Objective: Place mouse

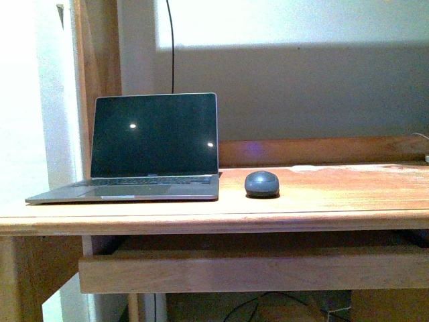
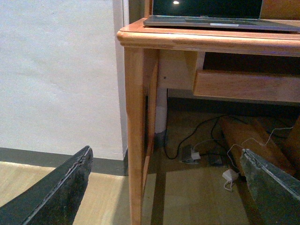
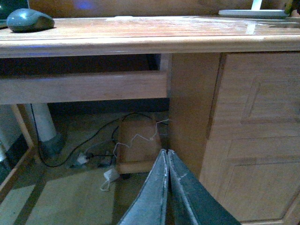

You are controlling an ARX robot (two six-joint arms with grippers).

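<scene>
Wooden desk (image 1: 335,198) carries one mouse (image 1: 261,183) and one laptop (image 1: 154,149) (its screen is dark), and you see the mouse just beside the laptop. Both grippers hang below the desktop, well apart from the mouse: the left gripper (image 2: 166,187) has its fingers spread wide, the right gripper (image 3: 167,187) has them pressed together on nothing. All three views show you the cables (image 2: 201,140) on the floor.

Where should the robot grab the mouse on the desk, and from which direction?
Grip the mouse across its two long sides, coming down from above. It is a low smooth dome lying flat on the desk, so the top offers no hold. The laptop crowds its left, though a gap remains.
</scene>
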